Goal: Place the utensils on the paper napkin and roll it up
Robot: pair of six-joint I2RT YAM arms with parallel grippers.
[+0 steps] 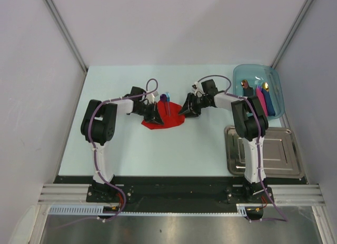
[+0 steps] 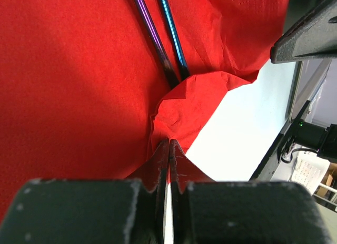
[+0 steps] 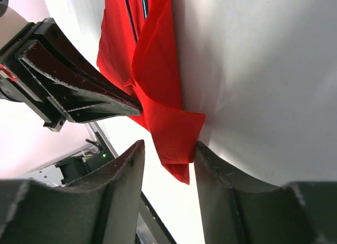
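The left claw (image 2: pixel 169 144) is clenched on the red napkin's (image 2: pixel 68 86) edge; the right claw (image 3: pixel 168 146) gapes around its corner. The utensils (image 2: pixel 150 31) lie side by side on the napkin. If you pull both ways, it may tear or tip them off.

red napkin (image 1: pixel 160 122), corner folded — purple utensil (image 2: pixel 150 31) beside blue utensil (image 2: pixel 171 31) on it

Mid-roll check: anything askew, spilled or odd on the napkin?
Nothing is spilled or damaged. The red napkin is bunched, though. The left gripper pinches a crumpled fold that covers the handle tips of the purple utensil and blue utensil, which lie side by side. Another flap sits between the fingers of the open right gripper.
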